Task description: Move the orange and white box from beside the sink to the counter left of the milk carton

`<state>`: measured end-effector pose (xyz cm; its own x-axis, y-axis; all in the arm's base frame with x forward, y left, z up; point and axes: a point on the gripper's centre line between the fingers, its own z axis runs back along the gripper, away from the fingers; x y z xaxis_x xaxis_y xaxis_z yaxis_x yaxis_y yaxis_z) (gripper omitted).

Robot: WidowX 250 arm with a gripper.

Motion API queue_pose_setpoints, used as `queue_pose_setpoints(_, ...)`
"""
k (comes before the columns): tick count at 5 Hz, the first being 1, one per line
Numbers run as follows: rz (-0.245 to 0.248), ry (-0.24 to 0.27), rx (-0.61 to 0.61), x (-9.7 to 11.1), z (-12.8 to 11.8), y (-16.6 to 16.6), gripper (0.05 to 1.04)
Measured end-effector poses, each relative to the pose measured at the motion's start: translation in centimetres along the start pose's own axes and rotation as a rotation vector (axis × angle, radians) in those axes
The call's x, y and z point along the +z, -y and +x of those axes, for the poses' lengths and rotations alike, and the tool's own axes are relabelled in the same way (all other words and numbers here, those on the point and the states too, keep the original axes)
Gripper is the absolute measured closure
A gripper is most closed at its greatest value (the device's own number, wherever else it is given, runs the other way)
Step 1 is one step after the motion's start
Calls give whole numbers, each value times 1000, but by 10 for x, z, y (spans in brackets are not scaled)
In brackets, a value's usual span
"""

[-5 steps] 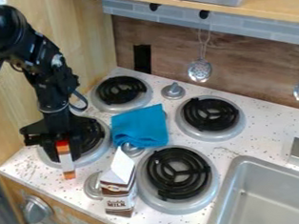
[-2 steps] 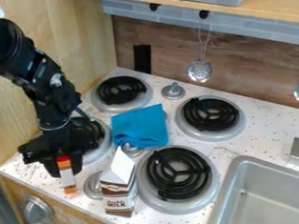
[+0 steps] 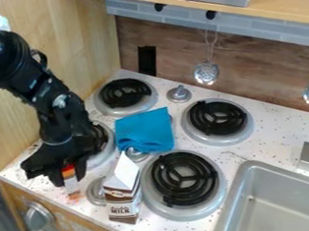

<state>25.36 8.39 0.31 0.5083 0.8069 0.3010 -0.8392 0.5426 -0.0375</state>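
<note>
My black gripper (image 3: 68,176) hangs low over the front left of the white speckled counter, just in front of the left burner. It is shut on a small bottle (image 3: 70,182) with an orange-red top and a pale lower part, held about upright. Whether the bottle's base touches the counter I cannot tell. A brown and white milk carton (image 3: 122,198) stands to the right of the gripper. Behind the carton, a folded blue cloth (image 3: 145,131) lies between the burners.
Burners sit at the back left (image 3: 124,94), back right (image 3: 218,119) and front right (image 3: 185,180); the left burner is partly behind the arm. A metal sink (image 3: 281,198) is at the lower right. A slotted ladle (image 3: 206,73) hangs on the back wall.
My gripper has moved down and a little toward the counter's front edge, carrying the bottle with it. The carton and the cloth have stayed put.
</note>
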Motion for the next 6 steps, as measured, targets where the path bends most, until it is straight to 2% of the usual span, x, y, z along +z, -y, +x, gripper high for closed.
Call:
queue_pose_setpoints(1, -6, 11, 23, -1, 4, -1, 672)
queue_pose_setpoints(2, 13, -16, 88, -6, 8, -13, 672)
queue_pose_setpoints(3, 14, -85, 166, -5, 9, -18, 672)
queue_pose_setpoints(4, 3, -136, 185, -7, 5, -15, 672)
queue_pose_setpoints(5, -5, -154, 194, -12, 4, -16, 672)
queue_pose_setpoints(6, -18, -139, 191, -13, 6, -15, 600)
